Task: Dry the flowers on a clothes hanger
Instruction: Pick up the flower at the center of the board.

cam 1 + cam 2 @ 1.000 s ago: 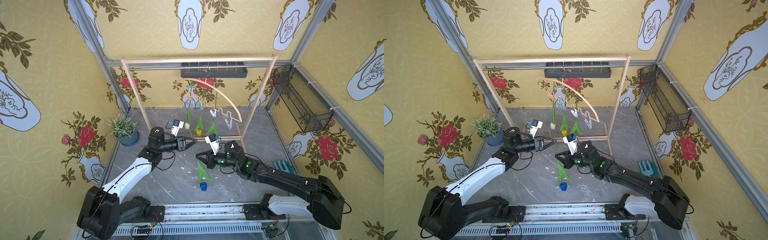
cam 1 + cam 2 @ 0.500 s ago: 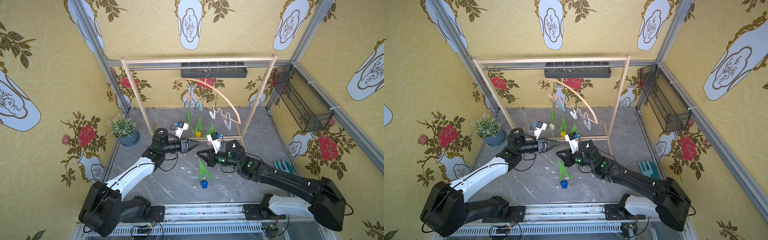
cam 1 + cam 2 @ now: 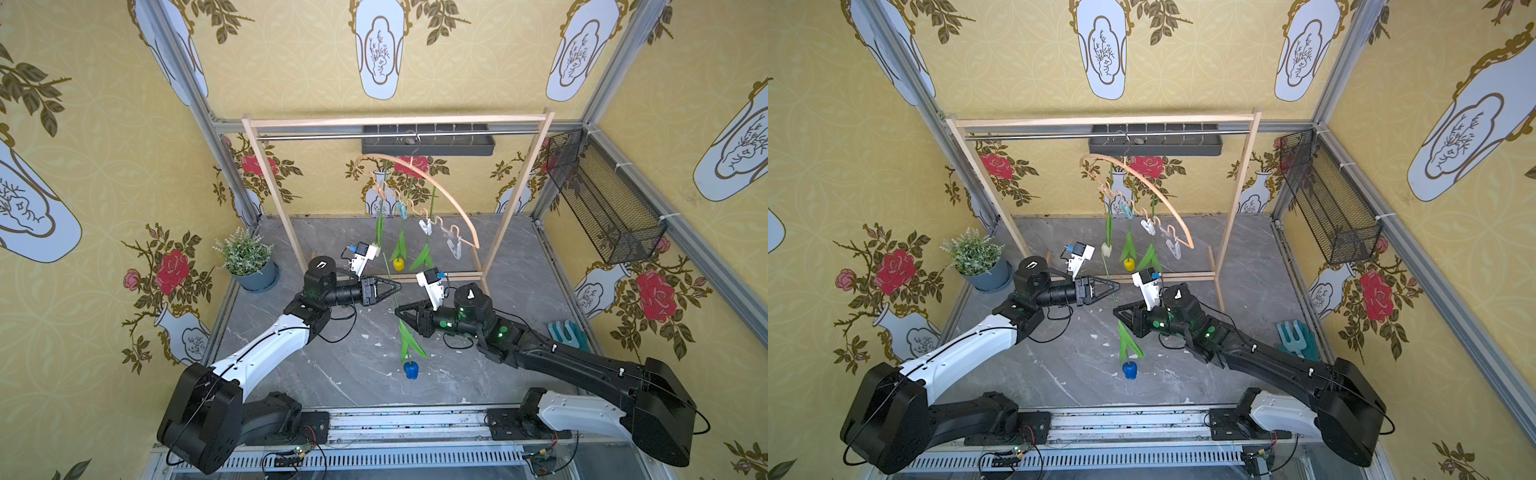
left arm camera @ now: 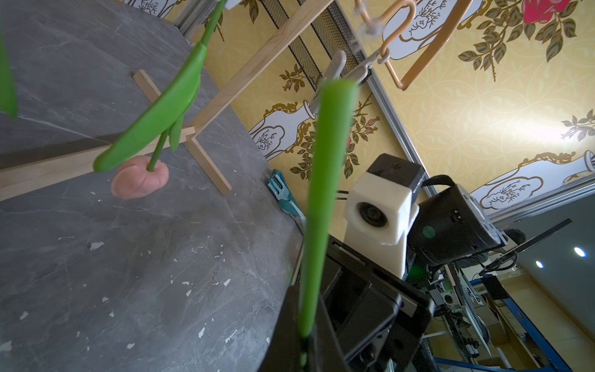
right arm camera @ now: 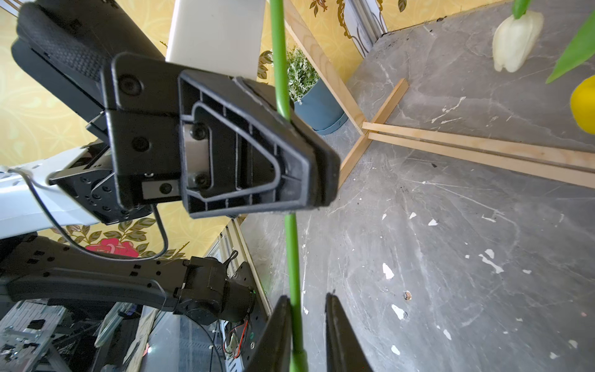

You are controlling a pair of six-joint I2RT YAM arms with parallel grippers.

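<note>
The fourth flower is being brought to the clothes hanger (image 3: 440, 192), which is hooked on the rail of the wooden rack (image 3: 395, 121) at the far side. The blue tulip (image 3: 410, 370) is hung head down over the middle of the floor, nearer than the rack. Its thin stem is clamped high up in the closed jaws of the left gripper (image 3: 395, 286). Just below, the right gripper (image 3: 400, 311) is set around the same stem with its jaws slightly apart. In the right wrist view the stem is seen against one finger (image 5: 280, 335) but not pinched.

The flower is judged to be carried by the left arm alone. The next move calls for the stem's cut end to be raised to the free peg (image 3: 455, 249) at the hanger's right end, and for that peg to be squeezed open, probably by the right gripper.

Four tulips are counted. Three are already pegged: the white tulip (image 3: 1106, 249), the yellow tulip (image 3: 398, 264) and the pink tulip (image 4: 140, 180). One is in hand. Four pegs are made out on the one hanger.
</note>
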